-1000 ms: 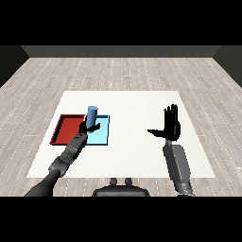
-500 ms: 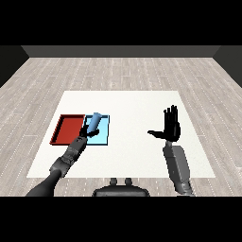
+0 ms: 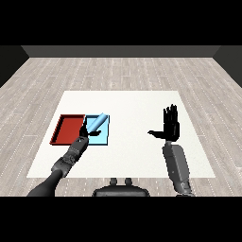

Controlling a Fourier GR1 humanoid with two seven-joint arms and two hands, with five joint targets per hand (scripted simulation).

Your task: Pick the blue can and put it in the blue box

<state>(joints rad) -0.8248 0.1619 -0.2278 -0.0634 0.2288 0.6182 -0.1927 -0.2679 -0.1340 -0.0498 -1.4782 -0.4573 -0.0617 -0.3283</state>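
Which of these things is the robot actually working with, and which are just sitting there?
Part of the job:
- blue can, tilted over the blue tray
- blue tray, where it goes
- left hand, open, letting go of the can

Just there:
- red tray, beside the blue one
- right hand, open, holding nothing
- white table

Red tray [image 3: 68, 130] flat on white table [image 3: 132, 106], left side. Touching its neighbour along the right edge. Grey plank floor [image 3: 123, 71] all around.

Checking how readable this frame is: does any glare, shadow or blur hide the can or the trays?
Head view: even, flat light with no glare; no cast shadow shows on the white table; the blue can, tilted over the light blue tray, blends with it in colour; the red tray stands out clearly.
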